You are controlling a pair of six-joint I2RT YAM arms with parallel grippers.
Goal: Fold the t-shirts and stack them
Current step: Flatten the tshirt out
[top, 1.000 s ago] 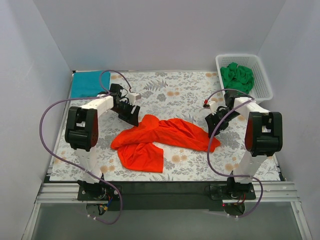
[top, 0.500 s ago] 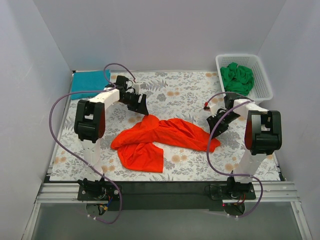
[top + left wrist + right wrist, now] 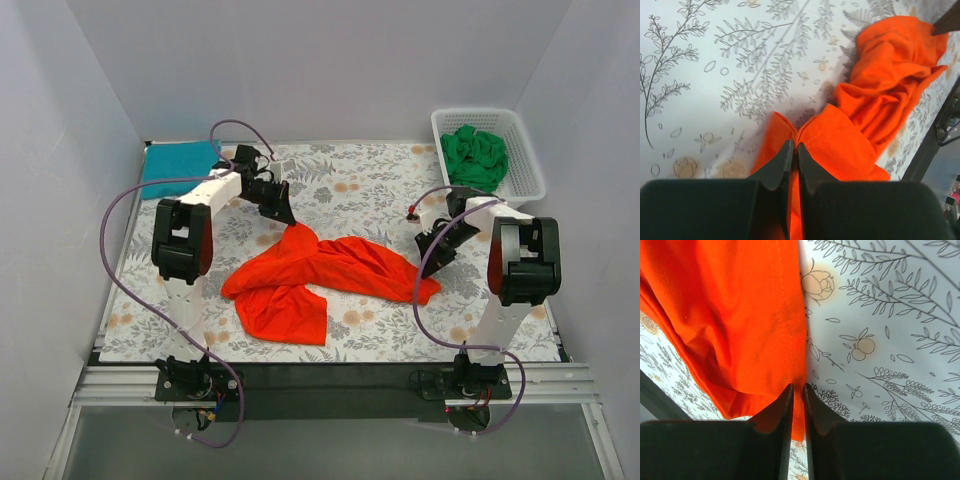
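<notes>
The orange tee (image 3: 320, 275) lies crumpled across the middle of the floral cloth (image 3: 370, 185), with one flap spread toward the near edge. The left gripper (image 3: 793, 146) is closed on a fold at the tee's far-left tip, fabric pinched between its fingers. The right gripper (image 3: 798, 387) is nipped onto the stitched hem at the tee's right end (the sliver of gap is filled with orange fabric). The teal tee (image 3: 178, 167) lies flat at the far-left corner. The green tee (image 3: 475, 152) sits bunched in the basket (image 3: 527, 165) at far right.
</notes>
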